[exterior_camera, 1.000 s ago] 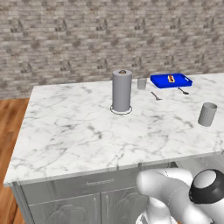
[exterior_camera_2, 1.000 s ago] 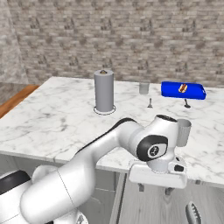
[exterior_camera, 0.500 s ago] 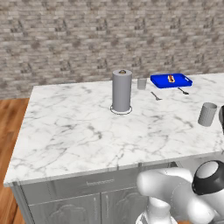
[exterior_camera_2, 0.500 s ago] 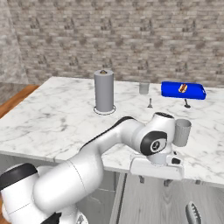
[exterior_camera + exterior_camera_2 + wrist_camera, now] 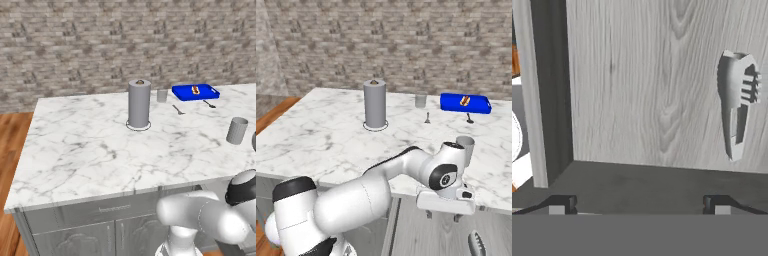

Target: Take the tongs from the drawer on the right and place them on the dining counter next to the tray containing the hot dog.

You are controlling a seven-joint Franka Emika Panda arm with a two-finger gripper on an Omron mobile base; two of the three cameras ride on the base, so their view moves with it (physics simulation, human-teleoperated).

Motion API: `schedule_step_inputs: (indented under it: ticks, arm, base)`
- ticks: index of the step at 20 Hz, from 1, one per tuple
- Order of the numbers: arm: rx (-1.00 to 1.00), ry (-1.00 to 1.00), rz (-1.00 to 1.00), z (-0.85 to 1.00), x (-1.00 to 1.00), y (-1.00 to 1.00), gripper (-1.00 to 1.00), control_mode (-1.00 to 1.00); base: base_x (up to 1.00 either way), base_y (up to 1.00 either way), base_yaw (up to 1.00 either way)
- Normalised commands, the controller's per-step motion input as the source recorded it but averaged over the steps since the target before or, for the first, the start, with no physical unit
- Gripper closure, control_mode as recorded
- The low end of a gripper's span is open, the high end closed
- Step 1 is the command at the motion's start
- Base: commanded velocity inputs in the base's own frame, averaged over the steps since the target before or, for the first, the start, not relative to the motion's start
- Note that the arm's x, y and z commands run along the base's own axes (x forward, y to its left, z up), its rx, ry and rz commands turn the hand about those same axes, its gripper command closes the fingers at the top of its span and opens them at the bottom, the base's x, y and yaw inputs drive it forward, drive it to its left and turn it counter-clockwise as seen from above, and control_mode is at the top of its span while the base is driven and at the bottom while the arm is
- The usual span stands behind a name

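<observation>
The drawer stands pulled out under the front edge of the dining counter, and its wood-grain floor lies in front of my hand. The pale grey tongs lie on that floor at the right of the hand view, and they also lie low in the drawer. My gripper hangs open above the drawer, left of the tongs, with nothing between its fingertips. Far across the counter sits the blue tray with the hot dog in it.
A grey paper-towel roll stands mid-counter. A small glass and two pieces of cutlery lie near the tray. A grey cup stands on the counter, back from its front edge, just above my hand. A brick wall runs behind.
My hand has shifted a little to the right and lower over the open drawer, still open. Things on the counter have not moved.
</observation>
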Motion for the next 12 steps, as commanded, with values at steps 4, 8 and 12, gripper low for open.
schedule_step_inputs:
  ticks: [4,8,12]
  arm:
    - [0.02,0.0,0.0,-0.35,0.02,-0.6,-1.0,-1.0]
    - [0.03,0.0,-0.01,-0.22,0.0,-0.55,-1.0,-1.0]
    - [0.01,0.0,0.0,-0.09,0.02,-0.16,-1.0,-1.0]
  base:
    - [0.0,0.0,0.0]
    - [0.0,0.0,0.0]
    - [0.0,0.0,0.0]
